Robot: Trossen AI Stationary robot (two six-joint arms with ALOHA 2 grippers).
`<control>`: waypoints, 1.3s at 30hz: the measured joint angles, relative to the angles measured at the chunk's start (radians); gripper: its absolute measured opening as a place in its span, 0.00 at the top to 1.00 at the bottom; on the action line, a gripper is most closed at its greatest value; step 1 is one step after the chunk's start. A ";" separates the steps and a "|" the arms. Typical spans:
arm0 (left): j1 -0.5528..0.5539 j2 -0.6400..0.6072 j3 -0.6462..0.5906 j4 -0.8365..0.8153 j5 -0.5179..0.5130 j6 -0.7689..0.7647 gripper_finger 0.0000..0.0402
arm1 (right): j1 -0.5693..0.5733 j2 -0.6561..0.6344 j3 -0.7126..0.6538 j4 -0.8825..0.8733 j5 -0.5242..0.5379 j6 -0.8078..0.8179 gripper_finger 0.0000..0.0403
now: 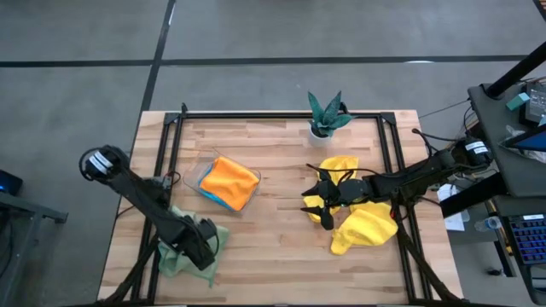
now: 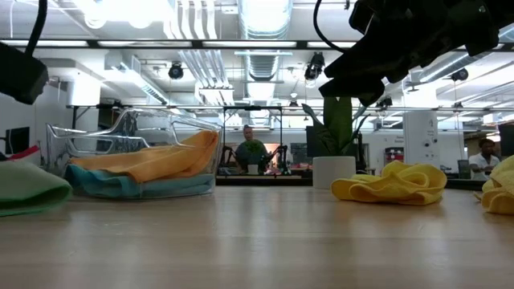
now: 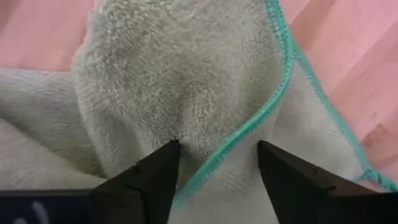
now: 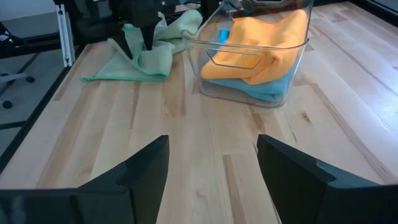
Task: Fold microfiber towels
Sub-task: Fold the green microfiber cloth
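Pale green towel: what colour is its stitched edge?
Teal-green edging on the pale green towel; left wrist view shows it best.

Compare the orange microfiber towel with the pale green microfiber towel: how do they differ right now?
The orange microfiber towel lies folded in the clear plastic tray; the pale green microfiber towel lies rumpled on the wooden table. The left gripper stands open over the green one; none is at the orange one. Both are soft, plain-coloured cloths.
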 joint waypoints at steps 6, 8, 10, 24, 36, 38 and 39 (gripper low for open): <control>0.000 0.018 0.045 -0.001 0.003 0.047 0.87 | 0.000 0.000 0.000 0.000 0.000 0.015 0.42; 0.000 0.001 0.064 -0.014 -0.019 0.049 0.96 | 0.000 0.000 0.000 0.000 0.000 0.023 0.42; 0.000 -0.020 0.095 -0.041 -0.054 0.052 0.97 | 0.000 0.000 0.000 -0.001 0.000 0.027 0.42; -0.019 -0.250 0.363 -0.065 -0.623 0.428 1.00 | 0.000 0.000 0.000 -0.002 -0.001 0.034 0.42; -0.017 -0.240 0.325 0.416 -0.804 1.044 1.00 | 0.014 0.000 0.000 0.053 -0.139 0.069 0.42; -0.009 -0.212 0.325 0.450 -0.830 1.106 1.00 | 0.027 0.000 0.000 0.112 -0.140 0.058 0.42; -0.002 -0.196 0.325 0.468 -0.841 1.131 1.00 | 0.035 0.000 0.000 0.149 -0.140 0.044 0.42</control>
